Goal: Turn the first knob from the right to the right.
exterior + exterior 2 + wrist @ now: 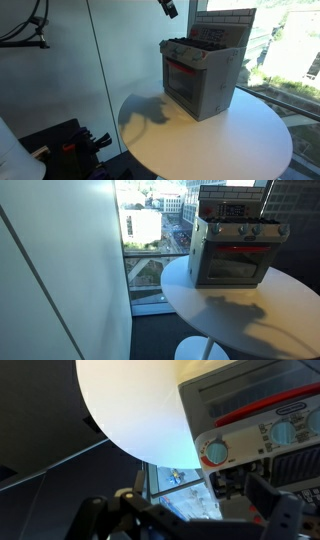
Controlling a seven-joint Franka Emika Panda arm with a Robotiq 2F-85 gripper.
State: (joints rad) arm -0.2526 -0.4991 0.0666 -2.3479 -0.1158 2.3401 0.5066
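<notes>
Item: small round red-ringed plastic knob, at the end of the control strip on the grey toy oven atop the round white table; probably light, stiff, slick, so pinch its rim; my gripper hangs above, jaws spread, empty.

Round white table — a toy oven stands on it, apparently near the window-side edge.

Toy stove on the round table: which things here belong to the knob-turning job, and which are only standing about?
For the job:
- toy stove
- its row of knobs
- the hand, open and away from the stove

Only standing about:
- round white table
- window
- dark equipment on the floor
</notes>
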